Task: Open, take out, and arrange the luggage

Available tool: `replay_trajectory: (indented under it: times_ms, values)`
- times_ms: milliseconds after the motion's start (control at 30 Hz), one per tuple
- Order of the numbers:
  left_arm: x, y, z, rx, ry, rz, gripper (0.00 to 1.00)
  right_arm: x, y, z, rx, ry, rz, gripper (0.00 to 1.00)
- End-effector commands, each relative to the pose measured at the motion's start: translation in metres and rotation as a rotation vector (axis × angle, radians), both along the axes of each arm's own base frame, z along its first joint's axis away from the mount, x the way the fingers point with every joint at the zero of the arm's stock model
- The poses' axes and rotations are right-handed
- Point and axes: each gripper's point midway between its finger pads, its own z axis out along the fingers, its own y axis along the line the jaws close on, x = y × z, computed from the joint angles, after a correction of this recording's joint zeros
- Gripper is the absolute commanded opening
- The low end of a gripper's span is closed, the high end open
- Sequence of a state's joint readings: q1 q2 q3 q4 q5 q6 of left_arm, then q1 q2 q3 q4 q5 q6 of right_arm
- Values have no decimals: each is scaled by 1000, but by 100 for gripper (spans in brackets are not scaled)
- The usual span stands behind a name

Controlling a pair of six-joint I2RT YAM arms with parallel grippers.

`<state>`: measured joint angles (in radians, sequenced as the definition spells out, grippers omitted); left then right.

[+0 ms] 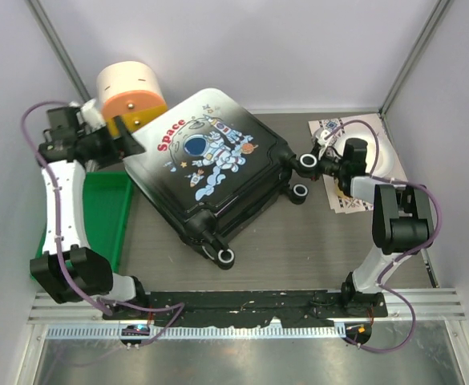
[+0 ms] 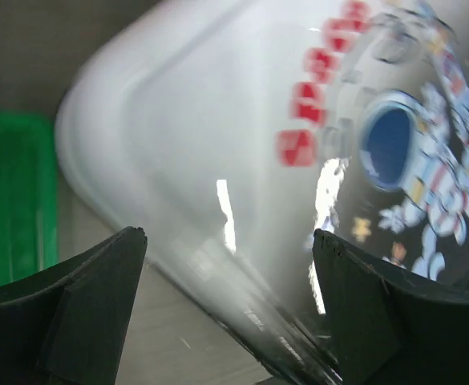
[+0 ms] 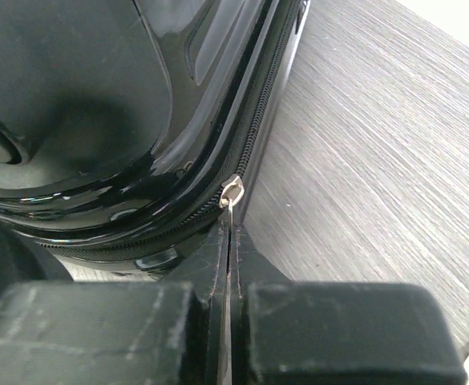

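The luggage (image 1: pixel 210 164) lies flat in the middle of the table, white fading to black with an astronaut "Space" print, black wheels at its right and near edges. It fills the left wrist view (image 2: pixel 242 144) and its black shell shows in the right wrist view (image 3: pixel 82 96). My left gripper (image 1: pixel 128 138) is open at the case's far left corner, jaws astride that white corner (image 2: pixel 228 241). My right gripper (image 1: pixel 313 163) is shut on the silver zipper pull (image 3: pixel 232 195) at the case's right side, by a wheel.
A green tray (image 1: pixel 106 212) sits left of the case, also in the left wrist view (image 2: pixel 14 200). A cream-and-orange cylinder (image 1: pixel 131 92) stands behind the left gripper. A printed sheet and a white disc (image 1: pixel 374 156) lie at the right, under the right arm.
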<state>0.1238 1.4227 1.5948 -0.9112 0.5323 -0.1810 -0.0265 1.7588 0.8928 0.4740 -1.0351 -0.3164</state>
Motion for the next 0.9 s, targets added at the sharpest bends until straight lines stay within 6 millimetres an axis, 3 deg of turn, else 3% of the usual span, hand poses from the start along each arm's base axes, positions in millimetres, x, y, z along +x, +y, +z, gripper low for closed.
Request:
replay_trajectory:
  times_ms: [0, 100, 200, 367, 400, 433, 500, 567, 633, 667, 700, 867]
  values:
    - [-5, 71, 10, -151, -16, 353, 88, -44, 38, 6, -28, -39, 142, 1]
    - [5, 85, -12, -147, 5, 379, 94, -68, 41, 4, -76, -59, 195, 1]
    - [17, 62, -26, -247, 51, 281, 100, -86, 37, -1, -123, -60, 229, 1]
    - [53, 0, -55, -186, 96, 43, 100, -117, 35, 5, -161, -78, 283, 1]
    - [62, -9, -47, -176, 75, 8, 96, -125, 34, 2, -166, -66, 295, 1]
    - [70, -28, -64, -170, 120, -47, 94, -132, 34, 2, -168, -60, 305, 1]
    - [78, -45, -60, -123, 107, -143, 85, -153, 31, 0, -186, -57, 319, 1]
    - [84, -71, -83, -95, 164, -234, 79, -170, 29, -4, -199, -38, 331, 1]
    - [88, -86, -81, -54, 158, -317, 71, -187, 27, -4, -198, -24, 328, 1]
    - [87, -90, -96, -43, 211, -339, 69, -192, 28, -5, -199, -26, 333, 1]
    - [93, -93, -85, 5, 151, -387, 69, -198, 28, -5, -197, -23, 328, 1]
    - [76, -123, -80, 160, 107, -565, 70, -193, 30, 1, -183, -38, 245, 1]
